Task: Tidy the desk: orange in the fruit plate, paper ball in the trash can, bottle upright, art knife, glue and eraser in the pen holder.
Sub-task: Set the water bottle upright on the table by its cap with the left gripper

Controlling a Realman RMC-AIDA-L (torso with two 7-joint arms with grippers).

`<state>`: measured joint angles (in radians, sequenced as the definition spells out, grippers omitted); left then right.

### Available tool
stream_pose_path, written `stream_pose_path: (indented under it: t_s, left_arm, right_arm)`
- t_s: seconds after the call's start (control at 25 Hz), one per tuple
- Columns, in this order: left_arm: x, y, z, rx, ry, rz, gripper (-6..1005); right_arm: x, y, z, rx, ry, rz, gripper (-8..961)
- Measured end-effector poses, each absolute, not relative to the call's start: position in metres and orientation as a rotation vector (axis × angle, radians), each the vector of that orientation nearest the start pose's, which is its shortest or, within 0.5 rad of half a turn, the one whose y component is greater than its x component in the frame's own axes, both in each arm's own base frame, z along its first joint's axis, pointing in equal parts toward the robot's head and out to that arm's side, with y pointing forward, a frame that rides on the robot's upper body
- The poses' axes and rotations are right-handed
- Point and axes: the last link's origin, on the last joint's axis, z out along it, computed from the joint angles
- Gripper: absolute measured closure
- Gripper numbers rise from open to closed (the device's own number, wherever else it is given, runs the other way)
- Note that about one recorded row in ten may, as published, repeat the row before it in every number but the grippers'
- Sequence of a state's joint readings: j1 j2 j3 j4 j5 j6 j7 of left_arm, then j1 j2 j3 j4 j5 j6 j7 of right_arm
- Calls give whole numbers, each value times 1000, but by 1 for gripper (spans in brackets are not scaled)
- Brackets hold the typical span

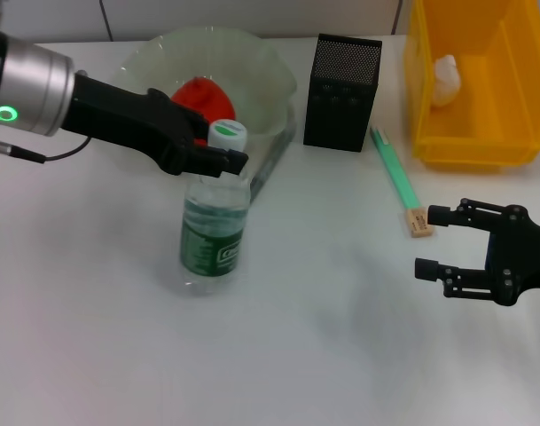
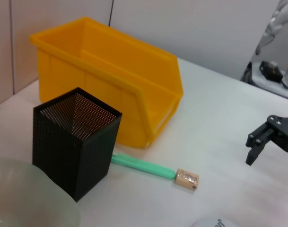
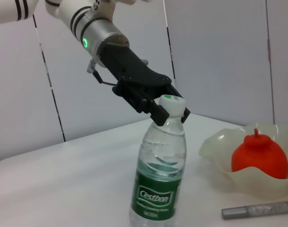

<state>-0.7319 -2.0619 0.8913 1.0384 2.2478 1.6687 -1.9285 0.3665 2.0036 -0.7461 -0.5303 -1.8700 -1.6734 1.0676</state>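
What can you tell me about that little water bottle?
The bottle is small, clear plastic, with a dark green label, a white cap marked green, and water partway up. It is held tilted over the white table, just in front of the fruit plate. The left gripper has its black fingers closed around the neck under the cap.
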Motion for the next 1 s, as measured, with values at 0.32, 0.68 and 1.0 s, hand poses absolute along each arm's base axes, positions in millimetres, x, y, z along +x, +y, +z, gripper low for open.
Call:
stream_pose_path:
  t_s: [0.32, 0.68, 1.0]
  left_arm:
    - [-186, 369, 44, -2896, -634, -335, 555]
    - [-208, 360, 63, -2805, -614, -477, 556]
    - [-225, 350, 71, -2733, -507, -558, 555]
  right_arm:
    - [308, 272, 11, -2716, 443, 782, 174]
    - [308, 272, 10, -2719, 444, 773, 175]
    - [309, 272, 9, -2724, 448, 763, 175]
